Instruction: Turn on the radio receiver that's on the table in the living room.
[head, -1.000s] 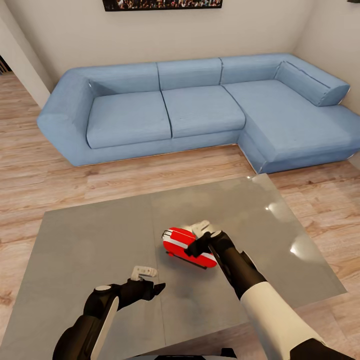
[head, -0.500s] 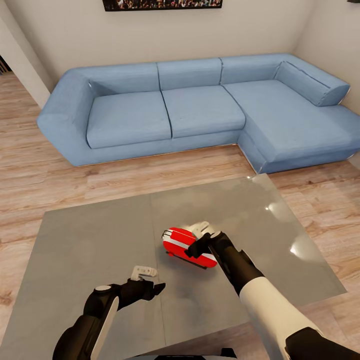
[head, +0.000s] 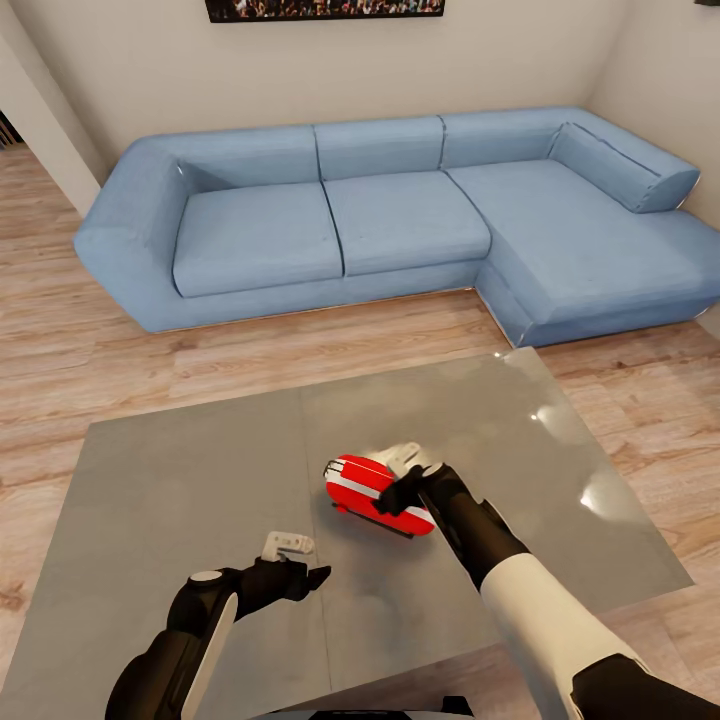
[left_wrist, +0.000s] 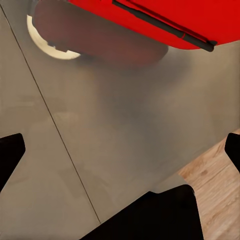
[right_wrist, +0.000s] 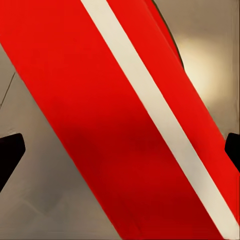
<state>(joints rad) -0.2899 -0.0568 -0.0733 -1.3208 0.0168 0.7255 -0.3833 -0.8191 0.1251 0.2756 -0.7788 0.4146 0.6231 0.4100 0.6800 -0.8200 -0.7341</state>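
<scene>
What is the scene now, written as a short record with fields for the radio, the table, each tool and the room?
radio: red radio receiver with a white stripe, lying on the table
table: grey glossy table, seam down the middle
right tool: right tool at the radio, over its top; contact unclear
left tool: left tool over the table, apart from the radio, fingers spread
room: blue sofa behind the table, light wood floor

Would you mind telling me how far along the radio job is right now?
Done: the robot is at the table. In hand: the right gripper is down on the red radio; the left gripper hangs apart. Left: switching it on, with no sign of that visible.
</scene>
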